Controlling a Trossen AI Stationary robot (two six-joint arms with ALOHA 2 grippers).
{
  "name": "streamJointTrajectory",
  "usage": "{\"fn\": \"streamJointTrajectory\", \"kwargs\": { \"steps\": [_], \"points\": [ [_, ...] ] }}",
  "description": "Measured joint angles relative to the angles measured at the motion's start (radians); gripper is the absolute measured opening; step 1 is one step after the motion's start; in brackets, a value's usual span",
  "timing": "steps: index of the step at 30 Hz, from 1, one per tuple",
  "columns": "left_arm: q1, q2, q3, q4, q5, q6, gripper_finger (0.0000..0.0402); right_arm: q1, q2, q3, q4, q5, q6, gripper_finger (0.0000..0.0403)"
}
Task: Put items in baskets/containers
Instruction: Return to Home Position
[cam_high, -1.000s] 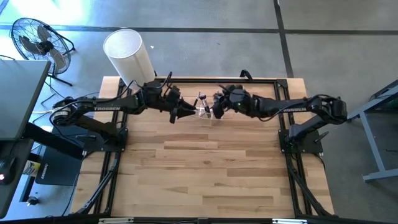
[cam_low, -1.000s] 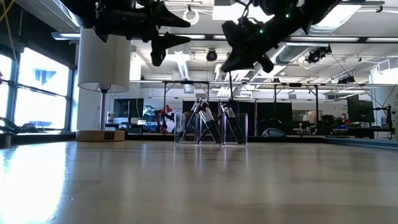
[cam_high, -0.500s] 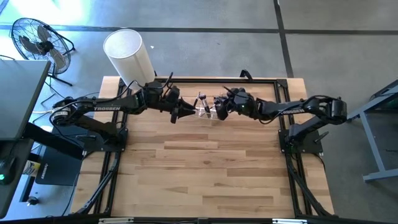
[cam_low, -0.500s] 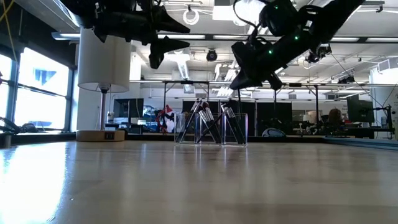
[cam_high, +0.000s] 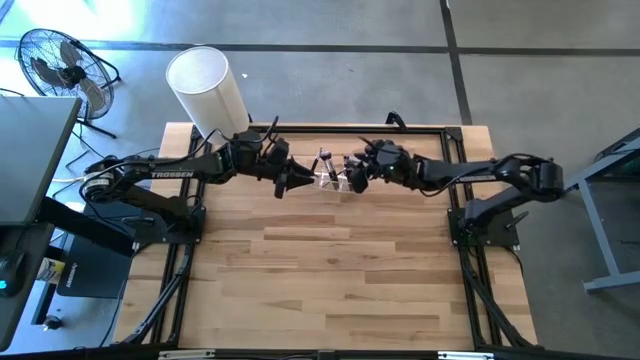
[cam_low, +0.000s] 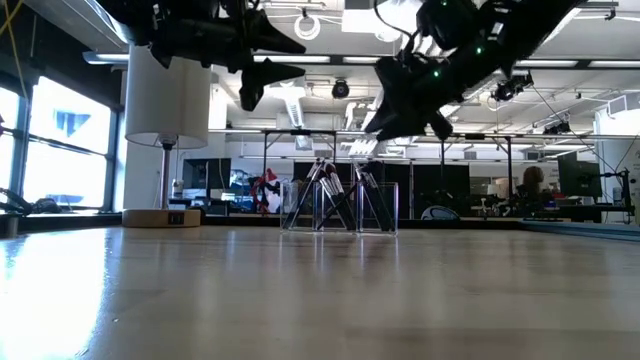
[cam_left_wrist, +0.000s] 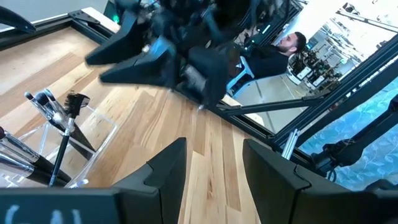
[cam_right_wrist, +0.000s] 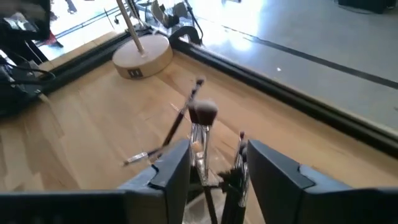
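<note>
Left tool, fingers apart with nothing between them, raised over the counter just at 9 o'clock of the holder, pointing toward 3 o'clock. In the low view, well above the holder's top, roughly level, touching nothing.

Right tool, fingers likewise apart and empty, just at 3 o'clock of the holder, pointing toward 9 o'clock, facing the left tool across it. In the low view, tilted down, lower than the left tool, tips a little above the brush ends but apart from them. In the left wrist view, blurred, both prongs visibly spread.

Between the 2 tools, the clear holder, resting on the counter close to its 12 o'clock edge, about midway along that edge, visible mostly by glinting edges. Inside it, the brushes: several dark-handled ones, all leaning, in 2 bunches side by side, bristle ends up, some with silvery ferrules. Exact count not readable. 1 wide round brush head in the right wrist view.

Farther out, a lamp with a white shade at the counter's 11 o'clock corner, round wooden base on the counter. Beyond that, on the floor toward 10 o'clock, a fan. Past the counter, in the left wrist view, a person.
</note>
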Motion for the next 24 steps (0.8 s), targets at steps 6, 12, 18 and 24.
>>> {"fn": "streamJointTrajectory", "kwargs": {
  "steps": [6, 12, 18, 24],
  "points": [
    [0.0, -0.027, -0.001, -0.022, -0.001, 0.025, 0.0153, 0.003, -0.113, 0.066, -0.216, -0.023, -0.001, 0.0146],
    [0.0, -0.126, -0.001, -0.133, -0.031, 0.107, 0.0089, 0.053, -0.214, 0.082, -0.262, -0.097, -0.019, 0.0075],
    [-0.037, -0.249, 0.001, -0.308, -0.138, 0.193, 0.0011, 0.125, -0.24, 0.082, -0.281, -0.121, -0.138, 0.0006],
    [-0.269, -0.328, -0.005, -0.488, -0.555, 0.3, 0.0002, 0.181, -0.239, 0.082, -0.341, -0.121, -0.232, 0.0023]
  ]
}}
